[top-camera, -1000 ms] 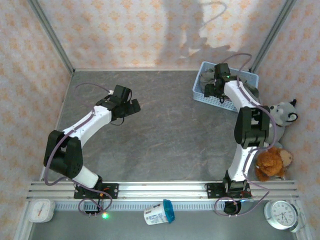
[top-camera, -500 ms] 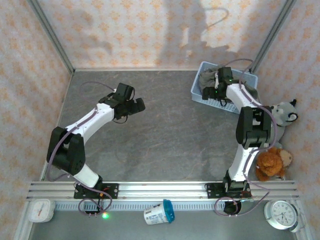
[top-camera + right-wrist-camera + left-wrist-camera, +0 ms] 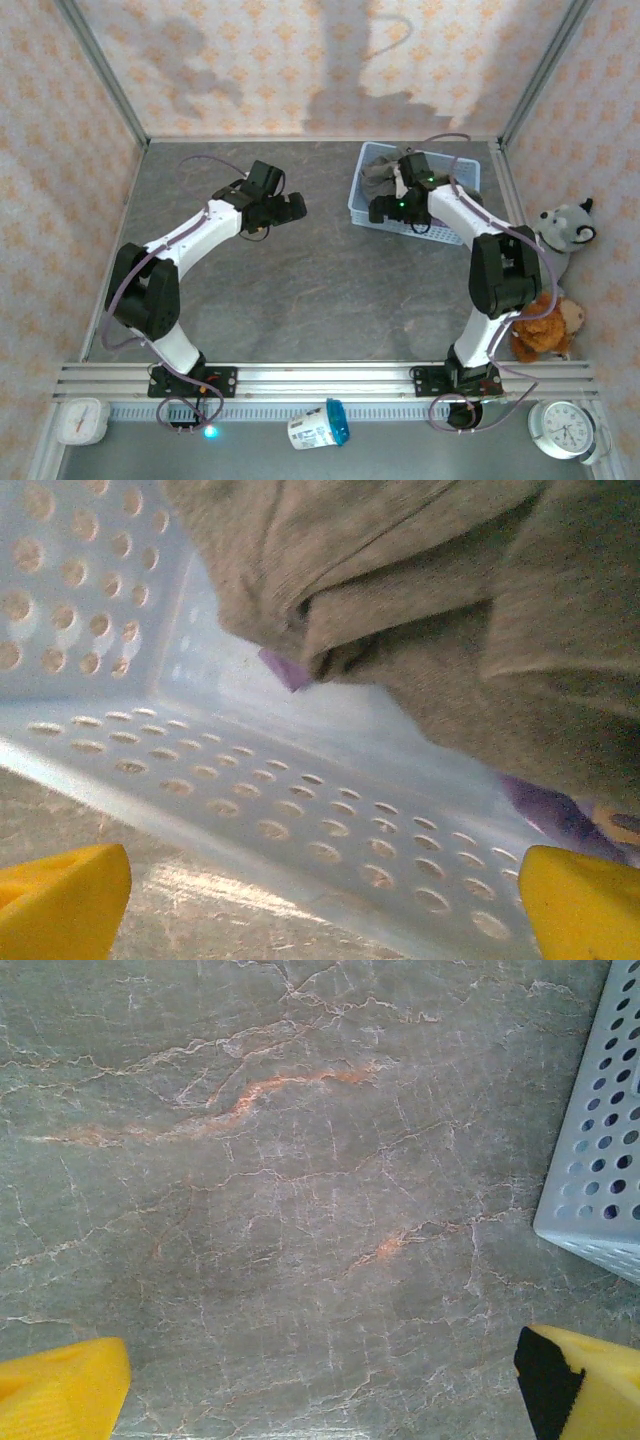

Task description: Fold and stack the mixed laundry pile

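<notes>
Between wide-apart right fingers, basket wall in front of olive-grey garment; left fingers wide apart.

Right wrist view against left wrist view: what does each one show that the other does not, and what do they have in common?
Right wrist, not left wrist: the olive-grey garment lying in the light blue basket, with bits of the lavender-purple T-shirt peeking from beneath it. Left wrist, not right wrist: a wide stretch of bare table with orange veins. Both: the basket's perforated wall, some table, and yellow fingertips spread wide, of the left gripper and the right gripper.
</notes>
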You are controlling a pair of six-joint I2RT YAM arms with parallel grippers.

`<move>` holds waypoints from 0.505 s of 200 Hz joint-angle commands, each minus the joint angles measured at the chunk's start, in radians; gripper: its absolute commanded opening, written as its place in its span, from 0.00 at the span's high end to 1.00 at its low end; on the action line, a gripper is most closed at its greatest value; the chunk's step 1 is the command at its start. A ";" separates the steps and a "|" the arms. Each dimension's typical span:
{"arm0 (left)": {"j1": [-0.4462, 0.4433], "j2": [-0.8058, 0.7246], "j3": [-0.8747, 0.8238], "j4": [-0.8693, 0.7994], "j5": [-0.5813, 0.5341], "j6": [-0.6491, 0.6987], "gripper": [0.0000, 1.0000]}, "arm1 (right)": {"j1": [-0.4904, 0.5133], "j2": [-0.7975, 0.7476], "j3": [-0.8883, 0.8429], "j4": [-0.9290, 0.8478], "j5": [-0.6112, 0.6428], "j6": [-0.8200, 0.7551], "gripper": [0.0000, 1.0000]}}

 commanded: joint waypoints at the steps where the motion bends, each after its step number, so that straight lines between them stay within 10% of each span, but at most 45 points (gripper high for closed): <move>1: -0.001 -0.047 -0.042 0.007 -0.005 -0.026 0.00 | 0.007 -0.041 -0.030 -0.057 -0.019 -0.029 0.01; 49: -0.001 -0.075 -0.078 0.004 -0.016 -0.034 0.00 | 0.064 -0.046 -0.087 -0.056 0.093 -0.079 0.01; 101: -0.009 -0.062 -0.043 0.008 -0.015 -0.039 0.00 | 0.066 0.023 -0.054 -0.026 0.188 -0.033 0.32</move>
